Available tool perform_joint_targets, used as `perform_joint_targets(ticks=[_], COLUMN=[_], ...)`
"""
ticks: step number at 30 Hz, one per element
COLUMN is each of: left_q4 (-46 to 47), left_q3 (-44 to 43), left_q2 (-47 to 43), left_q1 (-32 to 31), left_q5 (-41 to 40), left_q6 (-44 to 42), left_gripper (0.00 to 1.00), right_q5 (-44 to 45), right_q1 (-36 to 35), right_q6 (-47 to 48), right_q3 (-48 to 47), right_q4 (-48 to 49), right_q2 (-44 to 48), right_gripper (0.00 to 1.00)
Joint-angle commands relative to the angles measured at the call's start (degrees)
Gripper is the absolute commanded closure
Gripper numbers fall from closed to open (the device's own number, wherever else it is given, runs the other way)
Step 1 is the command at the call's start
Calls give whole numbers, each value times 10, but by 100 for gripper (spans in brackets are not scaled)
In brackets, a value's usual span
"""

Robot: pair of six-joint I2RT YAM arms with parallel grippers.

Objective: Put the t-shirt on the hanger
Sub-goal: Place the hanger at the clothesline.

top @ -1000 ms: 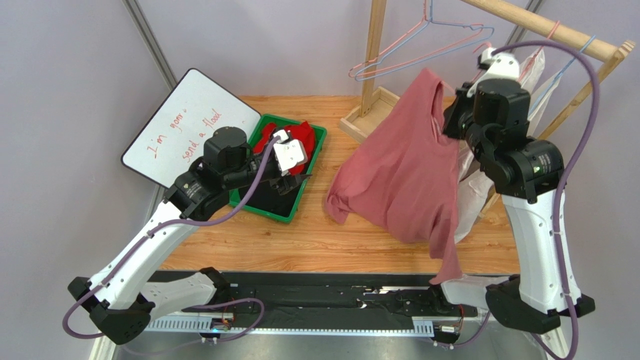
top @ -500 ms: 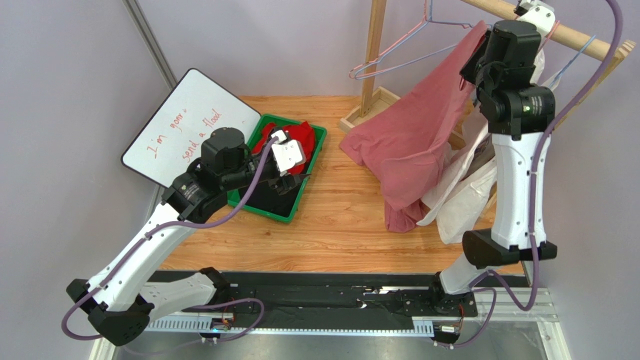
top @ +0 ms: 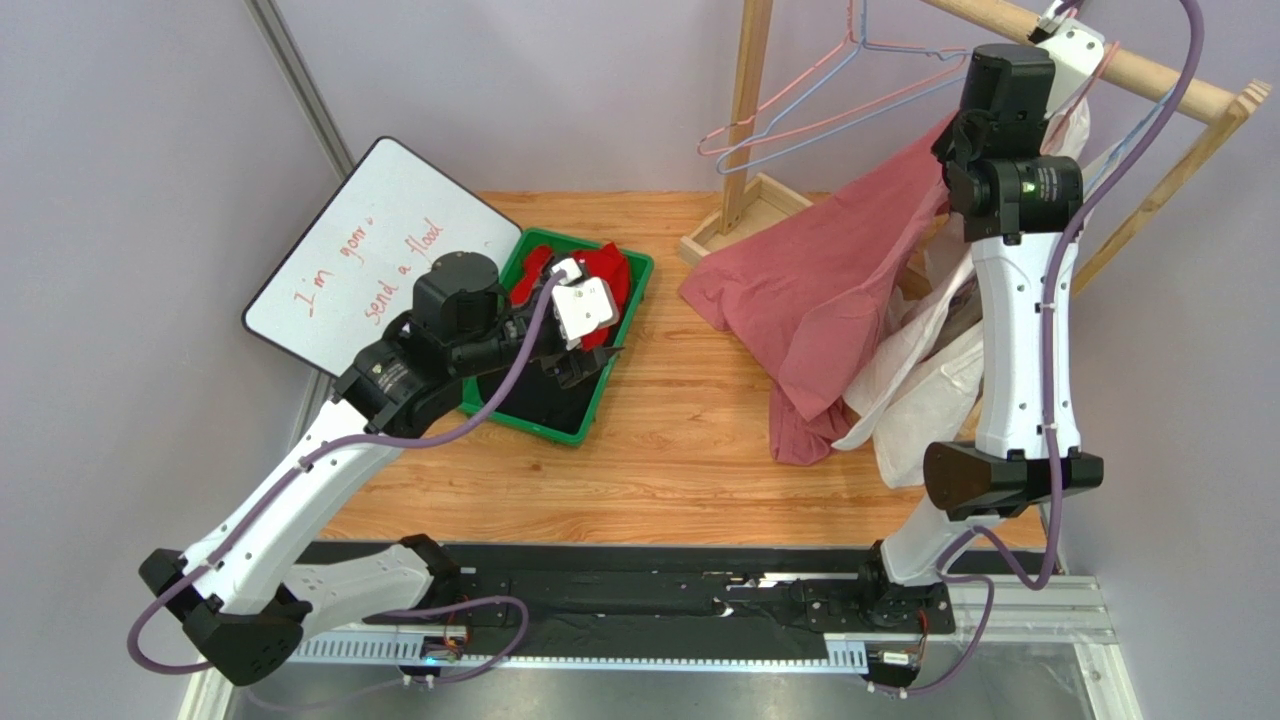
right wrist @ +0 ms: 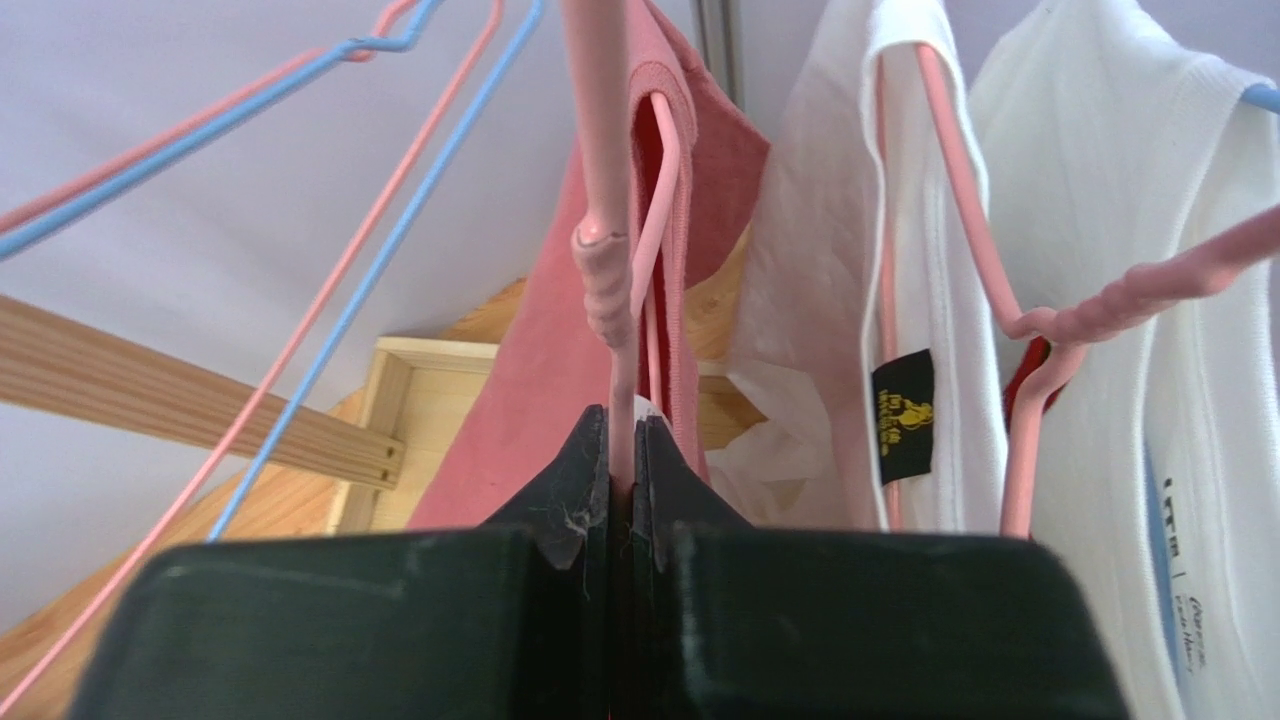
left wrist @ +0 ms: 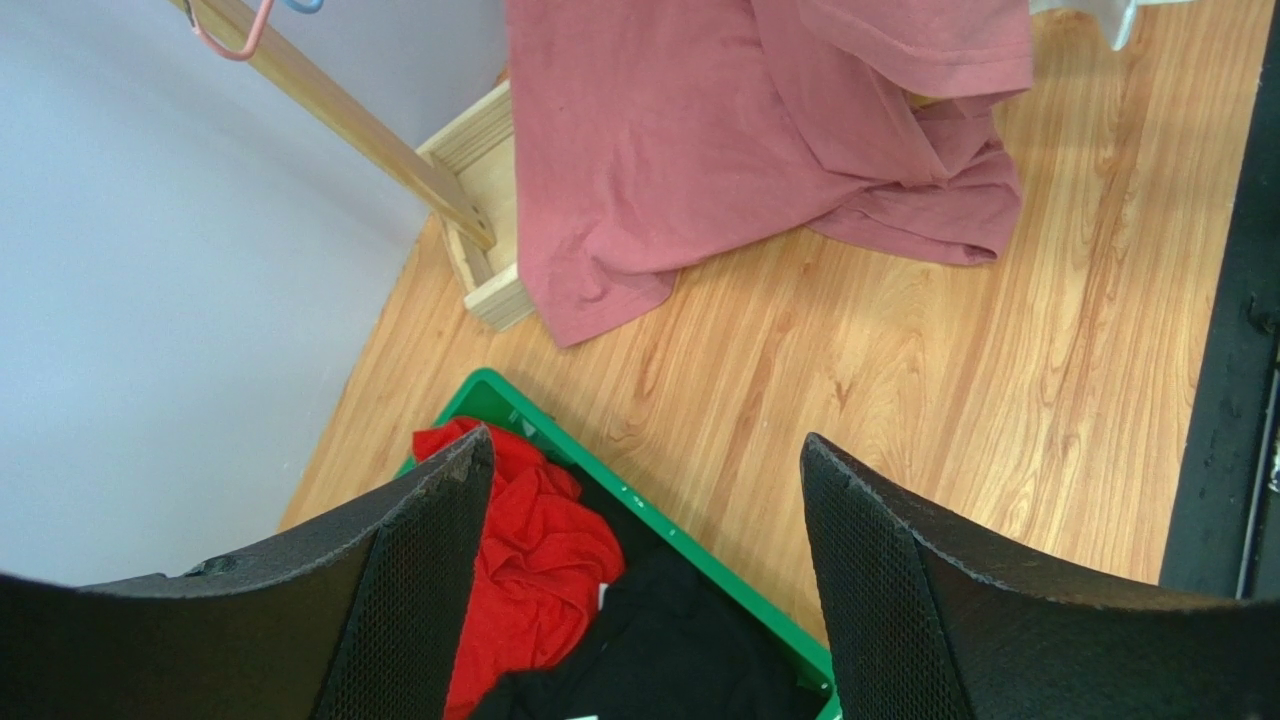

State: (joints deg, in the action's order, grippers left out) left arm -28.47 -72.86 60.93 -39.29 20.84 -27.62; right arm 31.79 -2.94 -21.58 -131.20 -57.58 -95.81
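The dusty rose-pink t-shirt point(top: 819, 285) hangs from the right of the wooden rack, its lower part bunched on the table; it also shows in the left wrist view point(left wrist: 676, 135) and the right wrist view point(right wrist: 526, 405). My right gripper point(right wrist: 621, 435) is shut on the thin pink wire hanger point(right wrist: 601, 225), whose wire runs up through the shirt's neck. In the top view this gripper point(top: 1059, 33) is high up at the wooden rail point(top: 1142, 78). My left gripper point(left wrist: 639, 450) is open and empty above the green bin point(left wrist: 631, 495), also in the top view point(top: 594, 357).
The green bin point(top: 586, 240) holds a red garment point(top: 601, 270) and a black one point(left wrist: 661, 645). A whiteboard point(top: 376, 248) leans at the left. White garments point(right wrist: 932, 225) hang on a pink and a blue hanger beside the shirt. Empty blue and pink hangers point(top: 842, 90) hang by the rack's post point(top: 747, 105).
My right arm has swung back to the rail with the hanger, moving the t-shirt so it hangs narrower. The left arm has not moved.
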Motion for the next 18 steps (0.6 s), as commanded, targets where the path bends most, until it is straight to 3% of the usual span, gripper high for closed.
perform_joint_targets(ticks=[1,7,9,10,11,14,18], left_q4=[12,4,2,2,1,-2,-5], left_q3=[-20,-23,-23,-24,-24,-26,-35], left_q2=[6,10,11,12,12,13,17], left_q1=[2,2,2,2,2,1,2], left_q5=[0,2,1,3,4,8,10], left_q6=[-9,-11,-13,-14,-14,-12,-10], left_gripper=[21,21,21,21,20,20,20], right_q5=[21,3,-4,-8,-12,-30,-59], right_q1=[7,6,4,2,0,-17,-50], right_q6=[11,22,29,29,33,60,113], right_q3=[29,111,129,139,158,203,262], right_q4=[69,118,127,129,140,177,249], right_q2=[14,56,69,75,81,109,163], right_gripper=[100,99,91,85,70,46,29])
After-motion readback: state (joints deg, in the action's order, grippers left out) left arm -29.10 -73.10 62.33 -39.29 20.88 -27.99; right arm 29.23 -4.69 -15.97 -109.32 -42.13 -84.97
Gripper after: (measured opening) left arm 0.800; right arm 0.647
